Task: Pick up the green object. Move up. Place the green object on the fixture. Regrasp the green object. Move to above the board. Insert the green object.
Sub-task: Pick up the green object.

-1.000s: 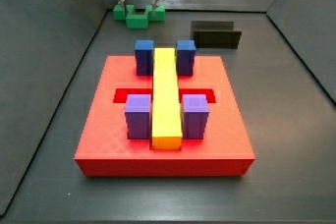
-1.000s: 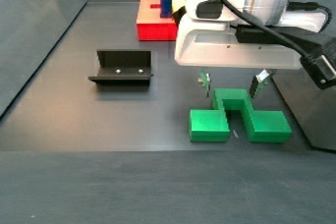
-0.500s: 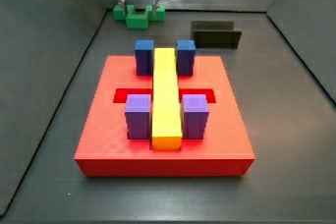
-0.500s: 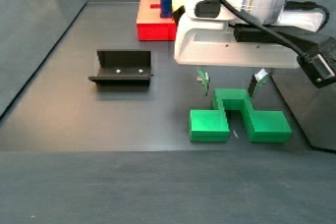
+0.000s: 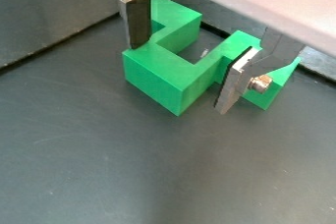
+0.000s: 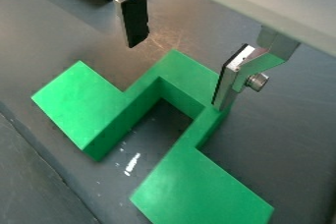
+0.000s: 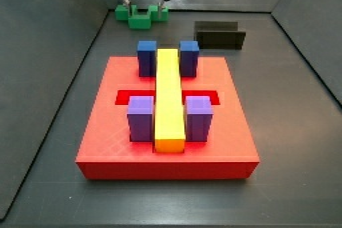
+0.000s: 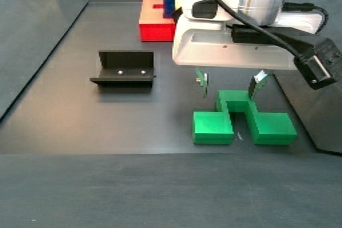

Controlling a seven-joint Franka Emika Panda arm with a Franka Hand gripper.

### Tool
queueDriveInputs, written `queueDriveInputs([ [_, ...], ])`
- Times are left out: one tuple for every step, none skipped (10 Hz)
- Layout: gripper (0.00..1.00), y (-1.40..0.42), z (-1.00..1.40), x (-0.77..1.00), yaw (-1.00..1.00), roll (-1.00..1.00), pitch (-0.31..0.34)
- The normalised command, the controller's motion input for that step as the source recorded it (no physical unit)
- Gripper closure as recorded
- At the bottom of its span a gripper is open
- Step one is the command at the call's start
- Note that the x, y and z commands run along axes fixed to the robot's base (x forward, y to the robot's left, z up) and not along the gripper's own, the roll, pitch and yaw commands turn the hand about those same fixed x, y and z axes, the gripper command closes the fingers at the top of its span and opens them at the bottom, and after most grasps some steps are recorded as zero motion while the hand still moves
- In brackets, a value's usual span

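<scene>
You see the green object [image 8: 242,121] lying flat on the dark grey floor [image 8: 80,122], close to the right-hand wall in this side view and well apart from the board [image 8: 163,17]. It is smooth, bright green plastic: two blocks joined by a U-shaped bar, all corners square. In a wrist view [image 6: 144,130] the two blocks lie at opposite ends of the bar.

The gripper [image 8: 234,79] hangs directly above the U-shaped bar with its jaws spread apart and nothing between them. The fingers [image 5: 136,22] are flat silver plates with dark pads; in the second wrist view one is over the green object's edge, with a gap only at the other. Whether the tips reach the green object's height, you cannot tell.

The fixture [image 8: 123,70] is a small black open-topped holder standing near the middle of the floor, clear on all sides.

The board [image 7: 167,122] is a flat red square base carrying blue and purple upright blocks [image 7: 144,118] and a long yellow bar [image 7: 168,97]. Bare floor surrounds it up to the enclosure walls.
</scene>
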Motion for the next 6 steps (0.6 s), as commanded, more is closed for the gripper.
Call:
queueDriveInputs([
  [0.0,0.0,-1.0,0.12,-0.06,0.0,-0.063],
  [0.0,0.0,-1.0,0.09,-0.05,0.0,-0.041],
  [0.0,0.0,-0.97,0.0,-0.03,-0.04,-0.111],
  [0.0,0.05,-0.37,-0.09,0.0,-0.01,-0.037],
  [0.0,0.04,-0.27,-0.45,0.0,0.04,-0.031],
  [0.0,0.04,-0.33,-0.67,-0.03,0.09,-0.083],
])
